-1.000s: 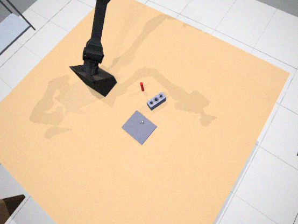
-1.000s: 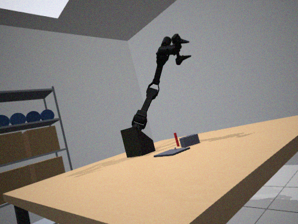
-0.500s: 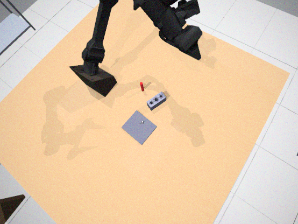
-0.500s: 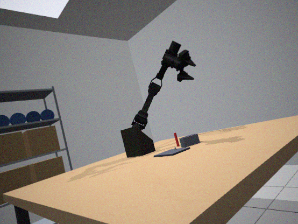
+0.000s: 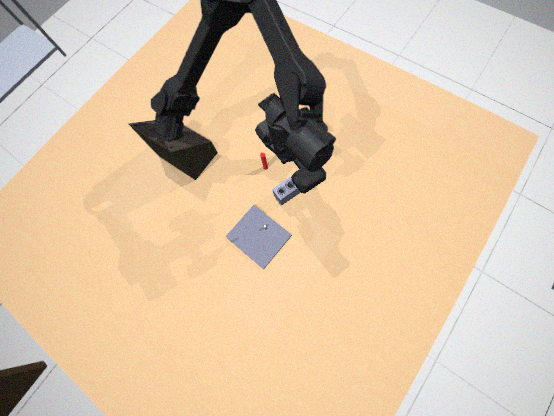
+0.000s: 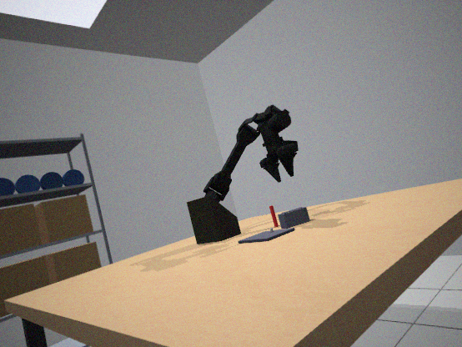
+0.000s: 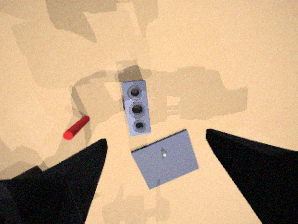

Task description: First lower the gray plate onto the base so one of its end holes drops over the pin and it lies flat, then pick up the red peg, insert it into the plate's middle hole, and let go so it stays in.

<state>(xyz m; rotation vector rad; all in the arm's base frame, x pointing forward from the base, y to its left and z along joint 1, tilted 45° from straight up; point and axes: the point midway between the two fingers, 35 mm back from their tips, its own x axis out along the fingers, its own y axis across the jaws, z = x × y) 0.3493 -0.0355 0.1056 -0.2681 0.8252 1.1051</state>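
The gray plate is a thick bar with three holes in its top. It lies on the table beside the base, apart from it. The flat square base carries a small upright pin, with nothing over it. The red peg stands upright on the table near the plate. My gripper is open and empty, pointing down high above them. In the top view it hides one end of the plate.
The arm's dark mount stands on the wooden table, to one side of the peg and base. A shelf with boxes and blue round things stands behind the table. Arm shadows fall across the table.
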